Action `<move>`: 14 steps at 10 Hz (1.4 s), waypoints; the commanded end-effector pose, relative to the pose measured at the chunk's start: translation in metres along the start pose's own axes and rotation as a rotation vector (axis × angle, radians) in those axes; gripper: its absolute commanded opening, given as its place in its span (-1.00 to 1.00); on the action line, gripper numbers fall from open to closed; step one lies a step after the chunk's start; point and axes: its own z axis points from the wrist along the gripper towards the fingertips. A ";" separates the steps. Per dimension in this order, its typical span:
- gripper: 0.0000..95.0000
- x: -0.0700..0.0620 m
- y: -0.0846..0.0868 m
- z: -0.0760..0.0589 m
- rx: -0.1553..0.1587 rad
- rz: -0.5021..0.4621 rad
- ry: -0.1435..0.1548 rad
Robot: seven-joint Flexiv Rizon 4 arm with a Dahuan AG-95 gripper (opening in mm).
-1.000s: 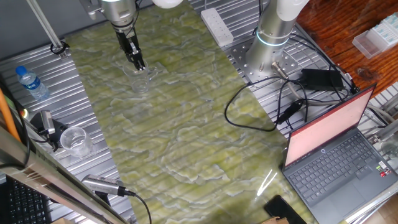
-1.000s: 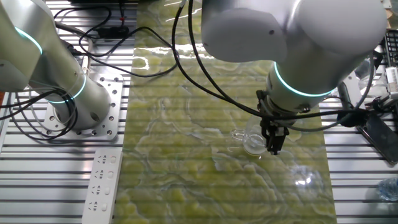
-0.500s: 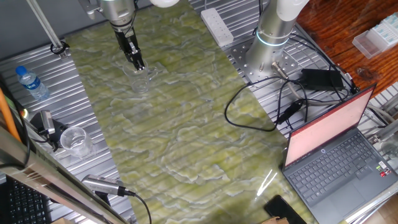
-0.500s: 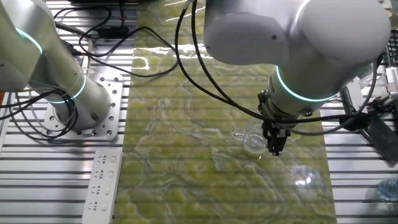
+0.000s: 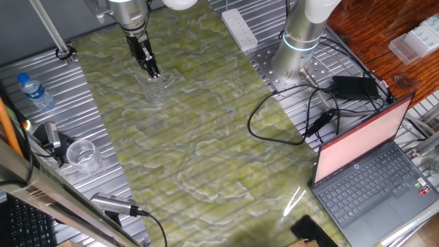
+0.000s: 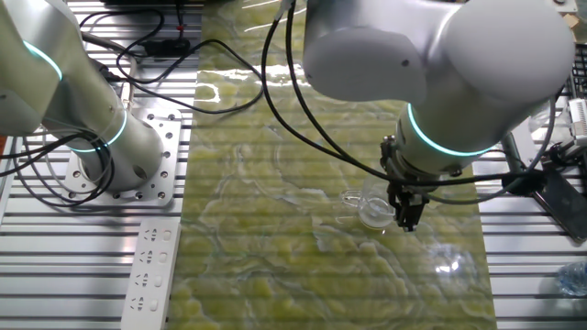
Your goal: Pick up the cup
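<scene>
The cup (image 5: 155, 89) is a faint clear mug standing upright on the green mat (image 5: 206, 137), at its far left part. It also shows in the other fixed view (image 6: 372, 212) at the mat's right side. My gripper (image 5: 151, 70) points straight down at the cup's rim. Its two dark fingers stand close together and pinch the cup's wall at the rim. In the other fixed view the gripper (image 6: 407, 220) sits at the cup's right edge. The cup's base seems to rest on the mat.
A small water bottle (image 5: 34, 91) with a blue cap and a whiter clear cup (image 5: 82, 155) stand on the ribbed metal at the left. A power strip (image 5: 239, 29), the arm's base (image 5: 296, 55), cables and an open laptop (image 5: 370, 165) lie to the right.
The gripper has shifted only very slightly at the cup's rim. The cup has not visibly moved.
</scene>
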 end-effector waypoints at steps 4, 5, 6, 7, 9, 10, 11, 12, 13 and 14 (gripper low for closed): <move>1.00 0.000 0.003 0.007 -0.005 0.006 -0.005; 1.00 0.001 0.003 0.008 -0.004 0.004 -0.006; 1.00 0.002 0.004 0.009 -0.004 -0.001 -0.007; 1.00 0.003 0.004 0.010 -0.003 -0.003 -0.006; 1.00 0.001 0.005 0.012 -0.001 -0.004 -0.007; 1.00 0.000 0.007 0.015 0.010 -0.007 -0.005; 1.00 -0.001 0.008 0.017 0.023 -0.009 -0.003; 1.00 -0.001 0.009 0.020 0.028 -0.010 -0.002; 1.00 -0.001 0.010 0.022 0.037 -0.013 -0.001; 1.00 0.000 0.010 0.024 0.044 -0.012 0.000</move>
